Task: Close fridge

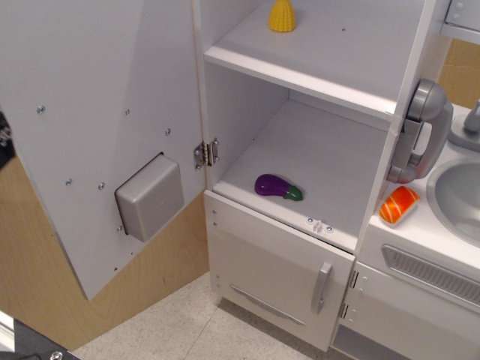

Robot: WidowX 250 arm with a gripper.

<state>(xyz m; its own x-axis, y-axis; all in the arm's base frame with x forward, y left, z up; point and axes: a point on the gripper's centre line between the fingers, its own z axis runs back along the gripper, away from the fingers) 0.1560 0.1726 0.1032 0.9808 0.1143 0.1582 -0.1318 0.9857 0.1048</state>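
Observation:
The fridge (315,161) is a tall white cabinet standing open, with white shelves inside. Its large door (97,112) is swung out to the left and shows its inner face, which carries a grey box (148,196). The door hangs on a metal hinge (205,153). Only a dark sliver of my arm (2,141) shows at the left edge, beside the door's outer edge. The gripper's fingers are out of view.
A purple eggplant (277,187) lies on the lower shelf and a yellow corn (282,15) stands on the upper one. Below is a smaller white door with a short grey handle (321,287). To the right are a grey phone (418,131), an orange toy (398,205) and a sink (457,195).

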